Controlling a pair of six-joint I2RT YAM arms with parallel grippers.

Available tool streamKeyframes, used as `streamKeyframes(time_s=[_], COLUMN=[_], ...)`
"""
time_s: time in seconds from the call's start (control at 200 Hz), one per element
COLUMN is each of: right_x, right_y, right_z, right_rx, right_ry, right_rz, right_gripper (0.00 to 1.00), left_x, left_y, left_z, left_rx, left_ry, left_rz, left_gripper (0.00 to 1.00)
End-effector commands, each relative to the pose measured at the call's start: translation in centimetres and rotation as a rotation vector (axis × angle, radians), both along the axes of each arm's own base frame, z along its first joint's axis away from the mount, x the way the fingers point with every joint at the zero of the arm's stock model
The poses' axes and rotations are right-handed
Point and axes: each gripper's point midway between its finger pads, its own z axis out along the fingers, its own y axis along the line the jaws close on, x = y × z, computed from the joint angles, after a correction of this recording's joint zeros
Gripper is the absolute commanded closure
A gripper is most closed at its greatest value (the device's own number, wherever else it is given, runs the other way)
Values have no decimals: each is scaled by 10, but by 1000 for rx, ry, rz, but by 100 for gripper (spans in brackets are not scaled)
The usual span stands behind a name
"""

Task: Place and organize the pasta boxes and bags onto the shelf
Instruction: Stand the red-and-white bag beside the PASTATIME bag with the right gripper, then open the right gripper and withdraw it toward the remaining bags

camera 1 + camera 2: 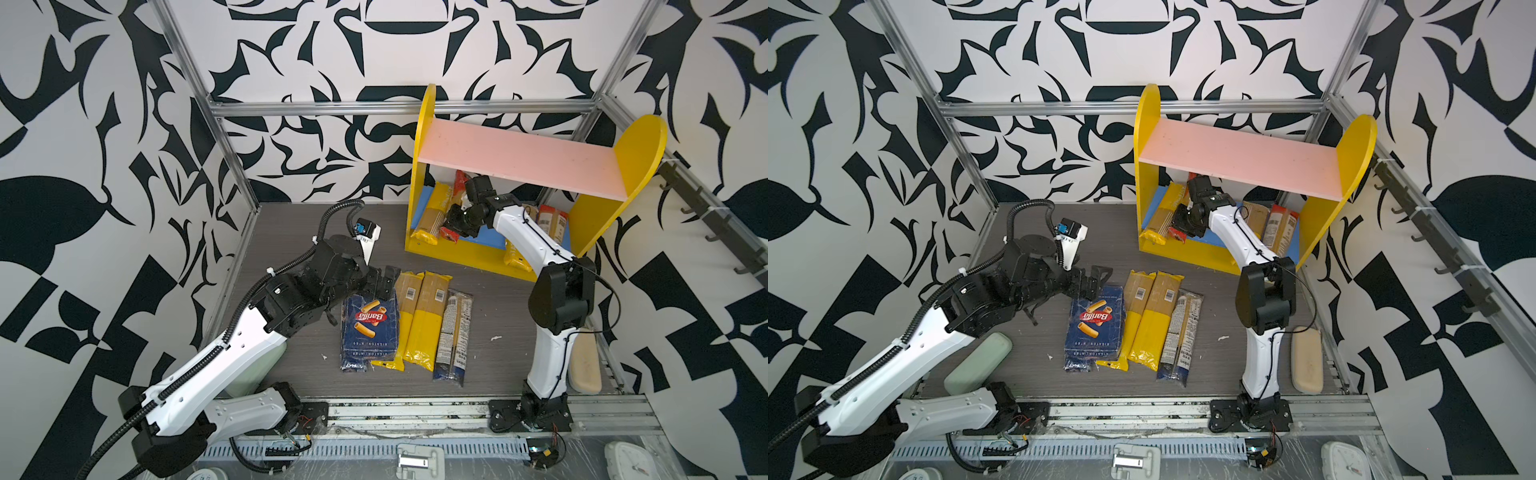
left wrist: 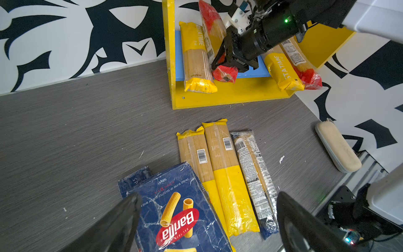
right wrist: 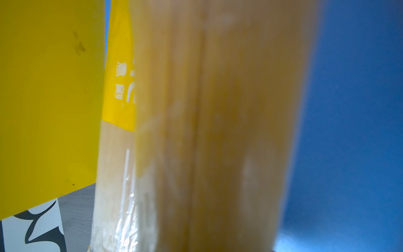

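In both top views the shelf (image 1: 519, 153) stands upper right. Three spaghetti bags lie on its blue lower board, the pink board is bare, and the right hand (image 1: 451, 226) is clenched on a fourth, red-ended bag (image 1: 460, 179) there.

Left wrist view: the left hand (image 2: 208, 195) hangs spread above the rigatoni box (image 2: 181, 209). A spaghetti box (image 2: 135, 179), two yellow-ended bags (image 2: 220, 157) and a dark bag (image 2: 253, 165) lie on the table (image 2: 87, 131).

Right wrist view: blurred spaghetti, close up.

About half is left, I judge.

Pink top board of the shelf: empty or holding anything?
Empty. The pink upper board shows bare in both top views; the shelved bags lie on the blue lower board beneath.
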Motion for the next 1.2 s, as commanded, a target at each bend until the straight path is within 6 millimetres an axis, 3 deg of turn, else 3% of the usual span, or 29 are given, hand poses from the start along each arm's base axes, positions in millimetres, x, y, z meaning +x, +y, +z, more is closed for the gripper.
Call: streamKeyframes(time_s=[0.0, 0.285, 0.38, 0.585, 0.675, 0.725, 0.755, 0.945, 1.195], right_x=[12, 0, 0, -1, -4, -5, -6, -12, -35], right_y=[-12, -29, -31, -30, -30, -32, -34, -36, -42], right_z=[39, 45, 51, 59, 62, 64, 66, 72, 76], right_rx=[-64, -154, -164, -164, -161, -167, -171, -174, -174], right_ry=[-154, -147, -158, -171, -179, -182, -187, -192, -180], right_rz=[-19, -41, -38, -22, -23, -31, -36, -35, -42], right_gripper=[100, 100, 94, 61, 27, 20, 9, 7, 6], left_x=[-1, -2, -3, -3, -3, -4, -4, -5, -11], left_y=[10, 16, 18, 20, 20, 21, 21, 26, 36], left_z=[-3, -3, -2, 2, 4, 5, 5, 8, 14], left_rx=[26, 8, 3, -5, -7, -7, -9, -16, -39], left_ry=[-3, -8, -5, -9, -12, -12, -12, -18, -26], left_rz=[20, 48, 52, 60, 61, 64, 66, 78, 98], left_gripper=[1, 1, 1, 1, 1, 1, 1, 1, 1])
